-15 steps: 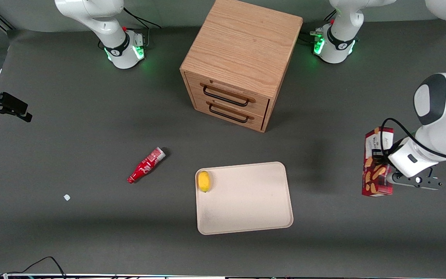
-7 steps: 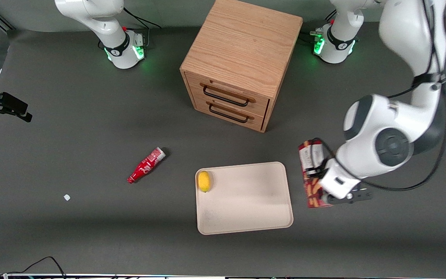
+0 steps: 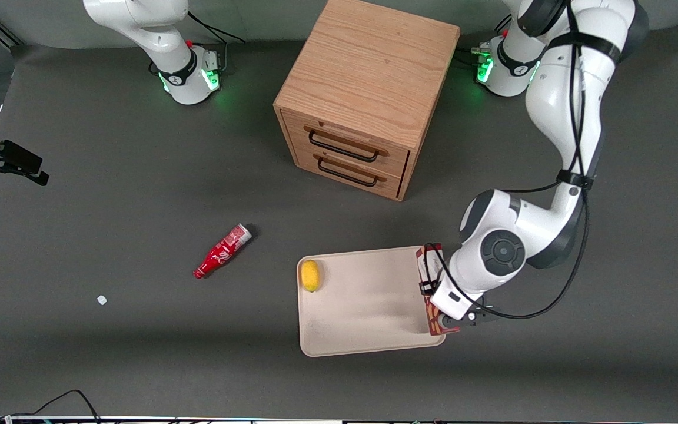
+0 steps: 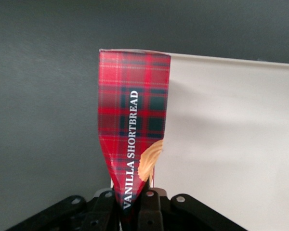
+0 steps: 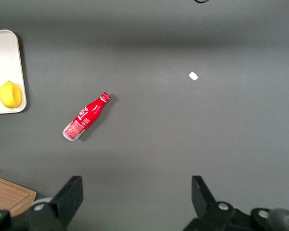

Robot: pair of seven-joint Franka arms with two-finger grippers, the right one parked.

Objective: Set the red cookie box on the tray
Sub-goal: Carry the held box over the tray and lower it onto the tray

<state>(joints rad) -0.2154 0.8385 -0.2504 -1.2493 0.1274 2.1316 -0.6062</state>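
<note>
Left arm bent low, gripper clamped on box held edge-on above tray rim at working arm's end. Moved in from table beside tray half a second ago.

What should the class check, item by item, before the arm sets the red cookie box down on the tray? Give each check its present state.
1. Grip: gripper shut on the red cookie box: ok.
2. Box fully above the tray: not ok; it hangs over the tray's edge at the working arm's end, partly above bare table.
3. Free space on the tray for the box: ok; most of it is bare.
4. Lemon away from the drop spot: ok; it lies at the tray's parked-arm end.
5. Height of the box above the tray: cannot tell.
6. Soda bottle out of the path: ok.
</note>
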